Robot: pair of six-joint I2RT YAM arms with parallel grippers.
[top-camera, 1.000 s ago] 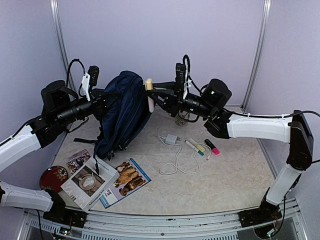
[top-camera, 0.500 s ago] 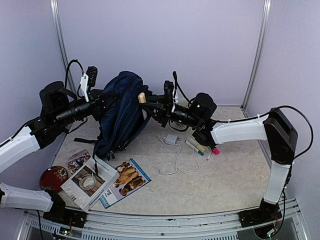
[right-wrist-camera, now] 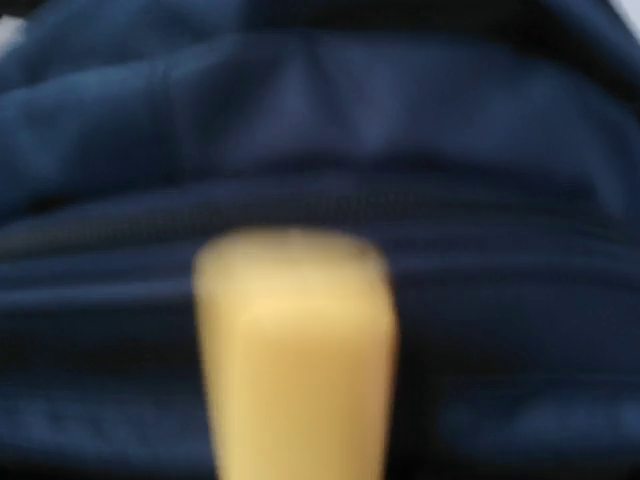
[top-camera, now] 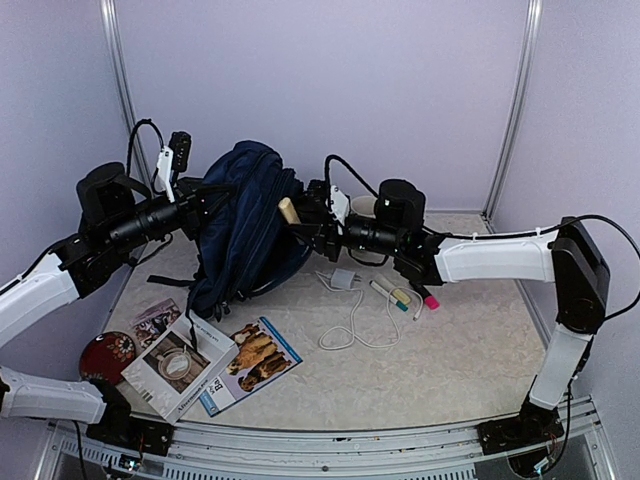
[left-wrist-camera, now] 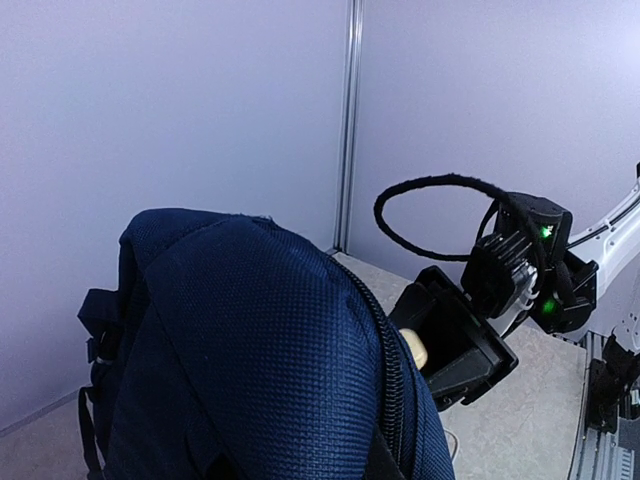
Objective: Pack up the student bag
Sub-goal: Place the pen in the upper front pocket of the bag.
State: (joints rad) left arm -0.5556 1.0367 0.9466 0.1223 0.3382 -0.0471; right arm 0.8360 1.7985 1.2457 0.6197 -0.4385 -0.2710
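The student bag [top-camera: 245, 230], navy-blue fabric, stands upright at the back left of the table. It fills the left wrist view [left-wrist-camera: 250, 340] and the blurred right wrist view [right-wrist-camera: 300, 110]. My left gripper [top-camera: 205, 193] is at the bag's upper left edge and appears shut on the fabric; its fingers are hidden in its wrist view. My right gripper [top-camera: 304, 222] is opening around a white stick with a tan cap [top-camera: 288, 211]. The cap [left-wrist-camera: 415, 347] is pressed close against the bag's zipper side. The cap [right-wrist-camera: 295, 350] is close to the fabric.
A white charger with cable [top-camera: 345, 280], markers [top-camera: 393, 296] and a pink highlighter [top-camera: 424, 295] lie right of the bag. Booklets [top-camera: 180, 365] and a magazine [top-camera: 257, 358] lie at the front left beside a red disc [top-camera: 103, 355]. A cup [top-camera: 363, 206] stands behind my right arm.
My right gripper has moved left and down with the tan-capped stick, from beside the bag's top to against its right side. My left arm has stayed holding the bag.
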